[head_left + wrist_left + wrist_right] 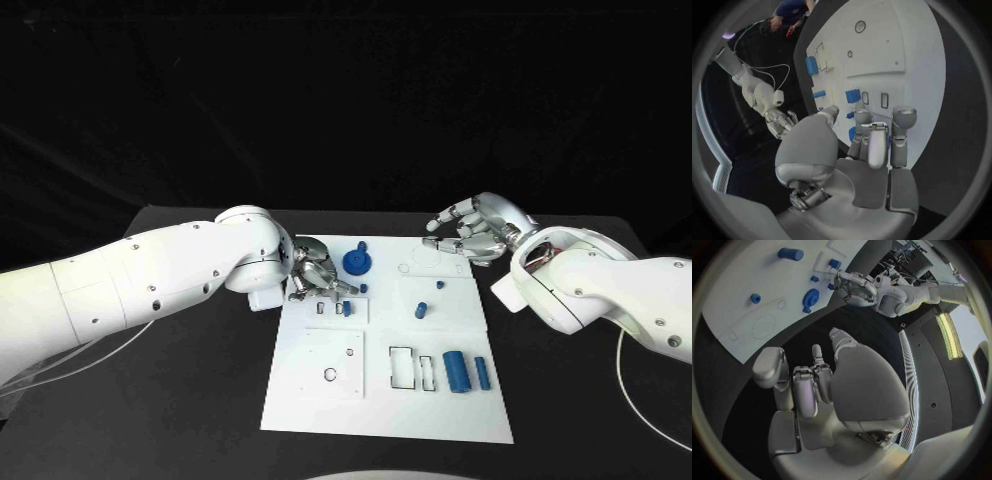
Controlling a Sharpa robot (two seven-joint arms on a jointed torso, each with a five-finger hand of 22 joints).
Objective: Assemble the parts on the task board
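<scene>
We see the white board lying flat in the middle of the black counter, with small blue parts scattered over it. A round blue part sits near the board's far edge, just beside our left hand. A small blue piece stands around the board's middle, and another tiny one lies a little farther off. Two blue cylinders lie side by side toward the near right of the board, next to outlined rectangular slots. A raised white square plate with a small round hole takes up the near left part of the board.

Our left hand hangs over the far left corner of the board, fingers curled down above the small blue parts; we cannot tell whether it actually grips anything. It covers the parts beneath it but leaves the slots there in plain view.

Our right hand hovers above the board's far right corner, apart from the surface, fingers loosely curled with nothing in them. In the right wrist view the hand hangs above bare counter just off the board's edge, the round blue part beyond it.
</scene>
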